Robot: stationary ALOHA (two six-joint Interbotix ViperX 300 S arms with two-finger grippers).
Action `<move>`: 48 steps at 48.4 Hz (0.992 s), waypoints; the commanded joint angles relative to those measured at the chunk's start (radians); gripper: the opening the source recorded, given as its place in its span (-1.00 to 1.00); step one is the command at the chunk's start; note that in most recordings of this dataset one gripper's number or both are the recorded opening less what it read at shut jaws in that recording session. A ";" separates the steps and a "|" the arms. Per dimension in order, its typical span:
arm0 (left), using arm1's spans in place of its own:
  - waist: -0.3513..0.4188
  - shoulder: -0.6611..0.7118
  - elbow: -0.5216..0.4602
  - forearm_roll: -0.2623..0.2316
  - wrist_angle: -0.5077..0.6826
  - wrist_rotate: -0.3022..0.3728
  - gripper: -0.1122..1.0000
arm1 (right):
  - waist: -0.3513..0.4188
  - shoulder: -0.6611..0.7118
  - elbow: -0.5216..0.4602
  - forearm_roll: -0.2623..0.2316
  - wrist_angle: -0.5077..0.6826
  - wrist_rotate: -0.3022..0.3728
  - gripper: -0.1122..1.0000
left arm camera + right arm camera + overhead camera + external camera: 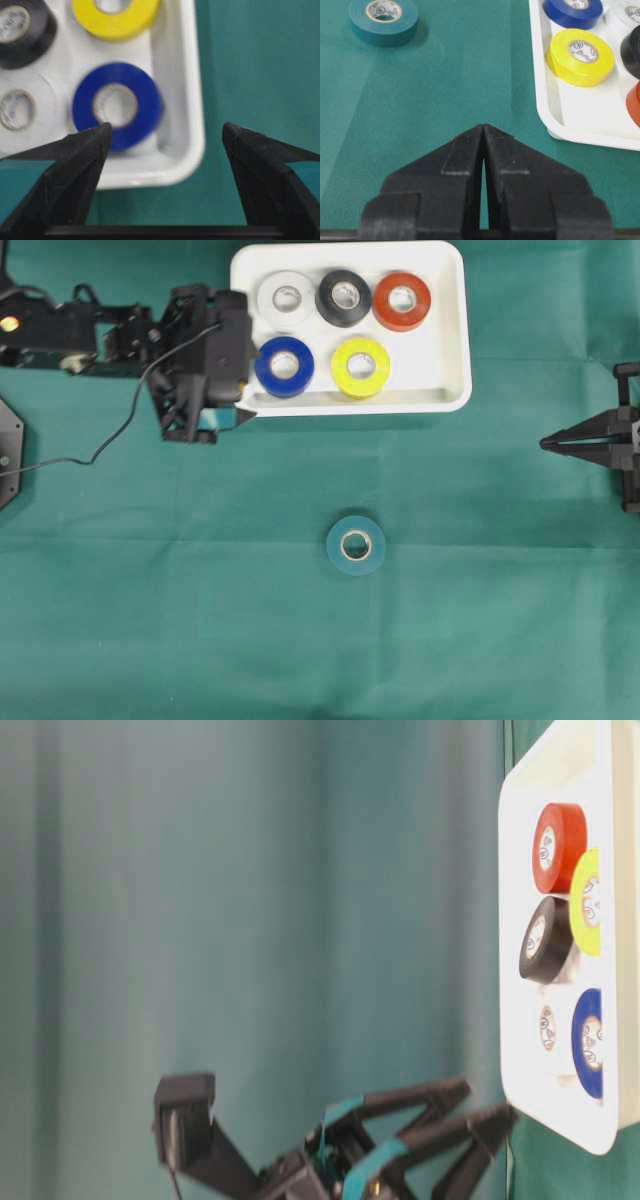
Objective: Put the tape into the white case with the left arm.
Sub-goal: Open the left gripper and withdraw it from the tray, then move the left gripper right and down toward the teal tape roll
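A: Surface first. Green cloth covers the bench (480, 640), faint creases, nothing more of the room visible.

B: Nearest item in the overhead view?

A: Teal tape (356, 544), alone on the cloth, lying flat with its core hole facing up. A round roll, so no long axis to note. Well apart from the case.

B: Beyond that?

A: The white case (450, 340), long side running left to right. Five rolls lie flat inside: blue tape (284, 366) and yellow tape (360, 366) in the near row; white tape (286, 298), black tape (343, 296) and red tape (402, 300) behind.

B: End effectors?

A: Left end effector (165, 145), fingers wide apart, holding nothing, just at the case's left near corner by the blue roll. Right end effector (483, 131), tips pressed together, empty, off at the right edge.
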 commanded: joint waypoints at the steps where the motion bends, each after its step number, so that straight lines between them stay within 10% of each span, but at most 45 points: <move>1: -0.018 -0.058 0.017 -0.003 -0.008 -0.009 0.83 | 0.000 0.009 -0.009 -0.002 -0.011 0.000 -0.97; 48: -0.166 -0.331 0.250 -0.006 -0.003 -0.087 0.83 | -0.002 0.009 -0.012 -0.002 -0.009 0.002 -0.97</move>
